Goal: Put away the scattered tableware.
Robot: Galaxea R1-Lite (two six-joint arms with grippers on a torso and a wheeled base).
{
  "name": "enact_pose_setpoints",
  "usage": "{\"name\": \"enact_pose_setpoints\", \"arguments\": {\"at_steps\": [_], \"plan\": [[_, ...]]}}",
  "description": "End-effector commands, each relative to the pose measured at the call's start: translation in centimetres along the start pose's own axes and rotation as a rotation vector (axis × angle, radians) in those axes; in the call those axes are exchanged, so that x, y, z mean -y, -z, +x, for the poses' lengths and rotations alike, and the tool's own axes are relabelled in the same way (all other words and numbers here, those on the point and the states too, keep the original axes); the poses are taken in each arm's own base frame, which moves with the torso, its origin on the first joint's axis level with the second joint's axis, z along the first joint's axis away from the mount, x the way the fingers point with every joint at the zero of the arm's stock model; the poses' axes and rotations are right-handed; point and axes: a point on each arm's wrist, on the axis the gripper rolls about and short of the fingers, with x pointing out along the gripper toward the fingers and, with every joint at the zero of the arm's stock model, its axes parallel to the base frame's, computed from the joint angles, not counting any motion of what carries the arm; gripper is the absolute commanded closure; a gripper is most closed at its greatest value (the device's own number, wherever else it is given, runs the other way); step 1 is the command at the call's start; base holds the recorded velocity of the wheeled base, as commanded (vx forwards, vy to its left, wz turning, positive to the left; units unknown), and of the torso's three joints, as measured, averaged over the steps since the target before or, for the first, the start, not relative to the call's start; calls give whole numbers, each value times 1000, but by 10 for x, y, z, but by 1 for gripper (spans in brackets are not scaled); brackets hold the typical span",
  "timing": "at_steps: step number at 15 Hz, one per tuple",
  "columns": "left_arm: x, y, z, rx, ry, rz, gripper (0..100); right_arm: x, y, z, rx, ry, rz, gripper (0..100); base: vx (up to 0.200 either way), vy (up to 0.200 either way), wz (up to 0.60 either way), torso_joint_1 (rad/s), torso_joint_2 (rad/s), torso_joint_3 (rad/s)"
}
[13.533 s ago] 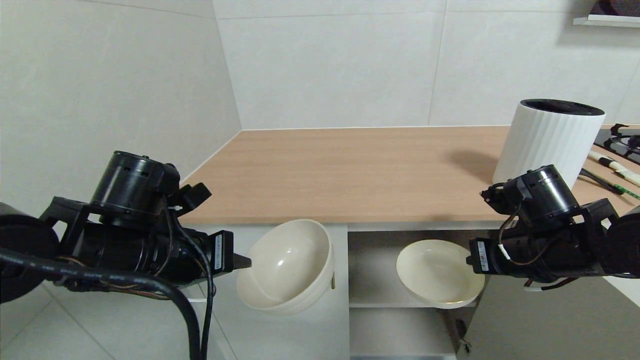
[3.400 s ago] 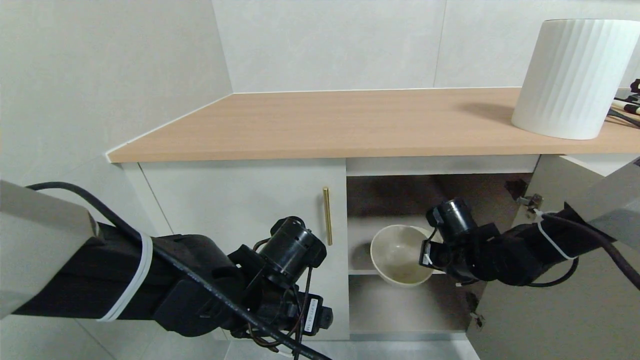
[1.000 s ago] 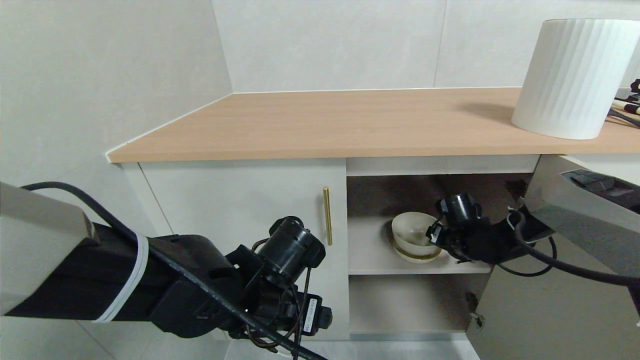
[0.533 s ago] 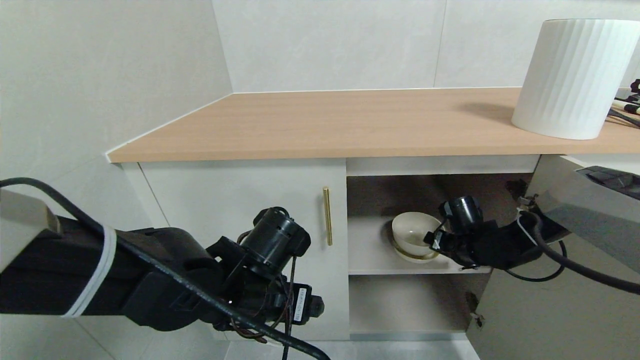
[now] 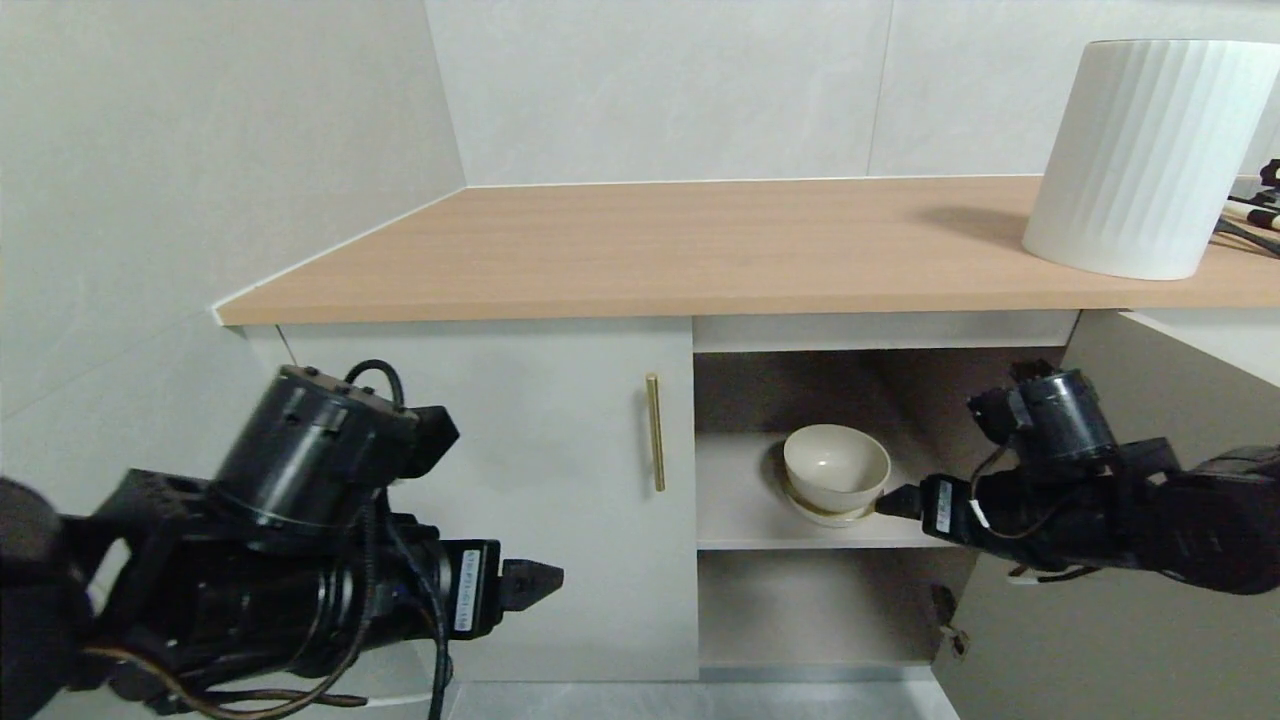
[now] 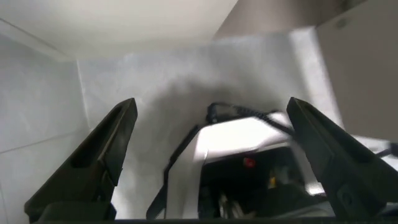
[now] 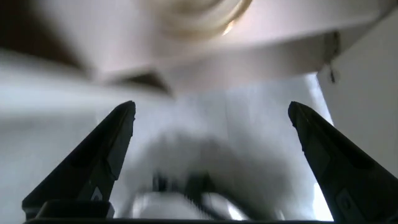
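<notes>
Soft even light (blurry wrist views)

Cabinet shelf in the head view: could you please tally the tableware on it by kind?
Cream round bowl: 1
Cream shallow plate, under the bowl: 1
Total: 2

Seen from my console: the bowl (image 5: 836, 467) hides most of the plate (image 5: 822, 513) under it, a sliver of rim showing at six o'clock. At two o'clock, the ribbed white container (image 5: 1150, 150) and the utensils (image 5: 1250, 215) beside it run off the frame. The right wrist feed is blurred, the bowl there clipped.
</notes>
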Motion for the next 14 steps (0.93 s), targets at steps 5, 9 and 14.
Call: {"name": "enact_pose_setpoints", "arguments": {"at_steps": [5,9,14], "plan": [[-26,17,-38,130,99,-55,0,7,34,-128,11,-123,-160,0,0,0,0,0,0,0],[-24,8,-27,125,90,-39,0,11,41,-133,-1,-126,-178,0,0,0,0,0,0,0],[-25,10,-21,99,75,-32,0,13,43,-133,10,-97,-178,0,0,0,0,0,0,0]]}}
